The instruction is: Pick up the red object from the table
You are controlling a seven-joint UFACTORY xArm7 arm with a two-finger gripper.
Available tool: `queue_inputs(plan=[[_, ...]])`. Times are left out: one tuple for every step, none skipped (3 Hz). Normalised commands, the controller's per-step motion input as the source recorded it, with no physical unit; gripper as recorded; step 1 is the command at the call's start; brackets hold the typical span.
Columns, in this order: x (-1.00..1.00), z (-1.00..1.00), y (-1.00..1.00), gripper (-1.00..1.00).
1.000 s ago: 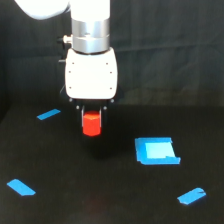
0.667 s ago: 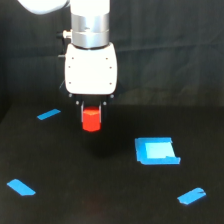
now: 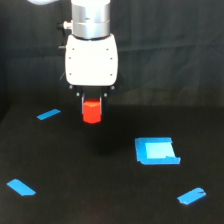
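The pincer (image 3: 92,107) is clamped around the red object (image 3: 92,112), which hangs clear above the desk (image 3: 100,195), and since only its top looks pinched, a jolt could shake it loose

Readable text: none on any surface.
Gripper housing (image 3: 92,60): plain white, no brand or number legible.
Red object (image 3: 92,111) between the jaws: unmarked.
Blue square patch (image 3: 156,150), below the jaws and toward the exterior view's right: no lettering.
Blue tape strips (image 3: 48,114): blank.
Table (image 3: 100,195): matte black, no signs.
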Motion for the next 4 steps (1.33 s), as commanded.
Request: queue_inputs(plan=[[0.07, 0.20, 0.03, -1.00], [0.11, 0.15, -0.03, -0.95], [0.06, 0.07, -0.04, -0.99], [0.15, 0.07, 0.05, -0.93]])
